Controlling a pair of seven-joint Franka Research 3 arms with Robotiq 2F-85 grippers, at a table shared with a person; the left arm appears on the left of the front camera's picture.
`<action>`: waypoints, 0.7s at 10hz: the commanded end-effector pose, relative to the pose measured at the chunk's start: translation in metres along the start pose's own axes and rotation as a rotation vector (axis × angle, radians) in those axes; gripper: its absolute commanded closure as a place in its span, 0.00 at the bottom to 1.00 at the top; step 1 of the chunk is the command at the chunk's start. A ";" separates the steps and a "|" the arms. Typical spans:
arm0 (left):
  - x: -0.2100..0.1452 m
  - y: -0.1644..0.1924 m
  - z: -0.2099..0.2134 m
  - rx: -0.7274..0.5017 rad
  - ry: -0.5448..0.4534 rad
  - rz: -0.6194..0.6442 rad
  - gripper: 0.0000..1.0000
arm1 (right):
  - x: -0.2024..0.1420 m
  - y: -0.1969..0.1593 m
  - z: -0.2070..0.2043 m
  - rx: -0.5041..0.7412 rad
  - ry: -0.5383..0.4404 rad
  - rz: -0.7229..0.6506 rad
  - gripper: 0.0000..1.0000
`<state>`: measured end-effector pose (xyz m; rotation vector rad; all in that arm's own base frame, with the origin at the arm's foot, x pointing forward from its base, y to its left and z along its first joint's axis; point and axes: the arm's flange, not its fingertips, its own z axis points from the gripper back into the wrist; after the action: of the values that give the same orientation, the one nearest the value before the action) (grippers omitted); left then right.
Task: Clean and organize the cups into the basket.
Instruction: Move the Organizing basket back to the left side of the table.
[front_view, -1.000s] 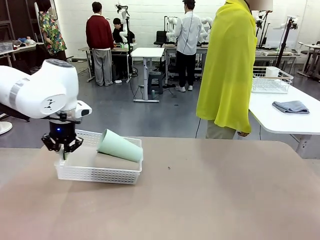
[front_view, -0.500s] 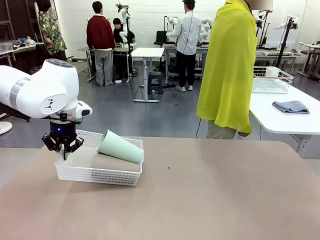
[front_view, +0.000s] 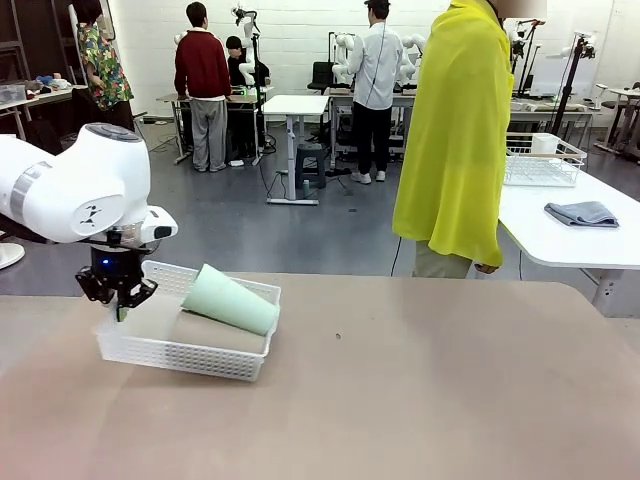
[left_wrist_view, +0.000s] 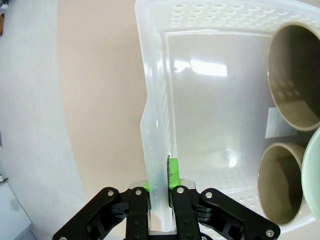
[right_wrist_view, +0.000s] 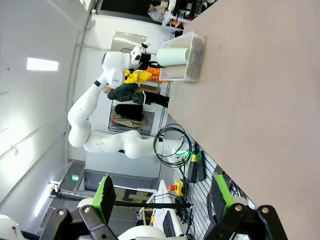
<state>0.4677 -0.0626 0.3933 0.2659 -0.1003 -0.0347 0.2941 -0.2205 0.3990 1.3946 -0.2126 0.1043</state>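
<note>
I see my left gripper (left_wrist_view: 159, 187) pinched tight on the side wall of the basket (left_wrist_view: 155, 125), one green pad on each side of the thin white plastic. From the front, that gripper (front_view: 117, 296) holds the basket (front_view: 180, 352) at its left end, on the left part of the brown table (front_view: 420, 390). The basket looks turned a little. The green cup (front_view: 228, 299) lies on its side on top, mouth to the left. Under it sit two brown cups (left_wrist_view: 295, 75), mouths toward my left wrist camera. My right gripper (right_wrist_view: 164, 200) is wide open and holds nothing. Farther off stands a person in yellow (front_view: 455, 140). I cannot read any words or labels anywhere.
</note>
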 end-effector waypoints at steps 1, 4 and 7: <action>-0.012 0.040 -0.013 0.056 -0.035 -0.071 0.94 | 0.002 -0.001 0.001 -0.003 -0.013 0.019 0.00; -0.016 0.089 -0.026 0.073 -0.004 0.030 0.94 | 0.002 -0.001 0.001 -0.003 -0.013 0.019 0.00; -0.023 0.127 -0.037 0.054 0.035 0.119 0.94 | 0.002 -0.001 0.001 -0.003 -0.013 0.019 0.00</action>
<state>0.4566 0.0643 0.3929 0.3003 -0.0691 0.0735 0.2940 -0.2207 0.3990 1.3945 -0.2131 0.1040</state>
